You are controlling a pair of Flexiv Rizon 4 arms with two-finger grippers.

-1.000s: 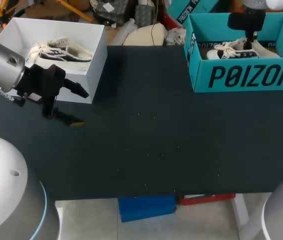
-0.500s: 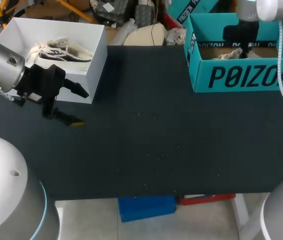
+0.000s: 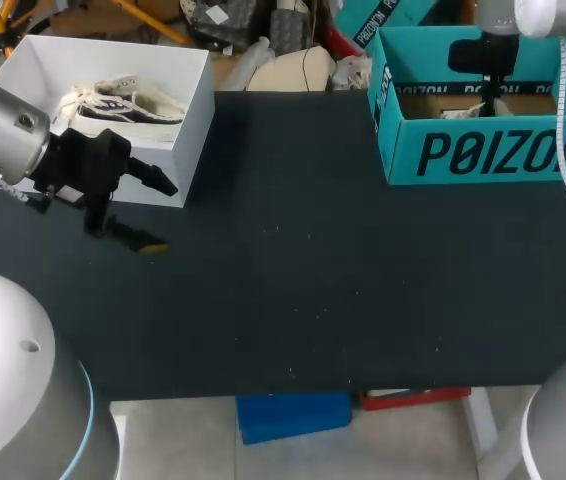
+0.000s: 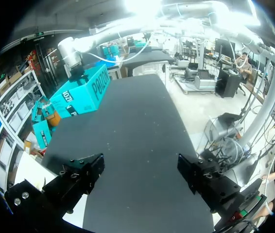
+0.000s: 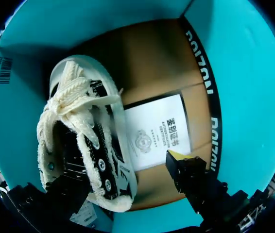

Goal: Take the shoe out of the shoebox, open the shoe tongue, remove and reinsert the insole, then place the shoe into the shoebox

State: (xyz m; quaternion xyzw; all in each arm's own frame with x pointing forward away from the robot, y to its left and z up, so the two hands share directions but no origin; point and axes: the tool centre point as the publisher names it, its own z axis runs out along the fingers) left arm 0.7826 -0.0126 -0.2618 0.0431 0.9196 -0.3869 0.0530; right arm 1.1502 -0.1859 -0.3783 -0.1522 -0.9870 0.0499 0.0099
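Hovering over the shoe [image 5: 86, 141] inside the box [image 5: 254, 73] with right fingers [image 5: 196, 184] wide apart; just released it, probably about to withdraw.

Surface: black matte table [image 3: 303, 290]. White open cardboard box [image 3: 195, 120] upper left of frame; teal cardboard shoebox [image 3: 483, 152] upper right.

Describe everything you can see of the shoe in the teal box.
The shoe is a sneaker: black upper, fuzzy cream trim, thick cream laces, metal eyelets, white sole. It stands upright on the brown floor of the box, sole edge toward a white card. The open right tool hangs over it; contact cannot be told.
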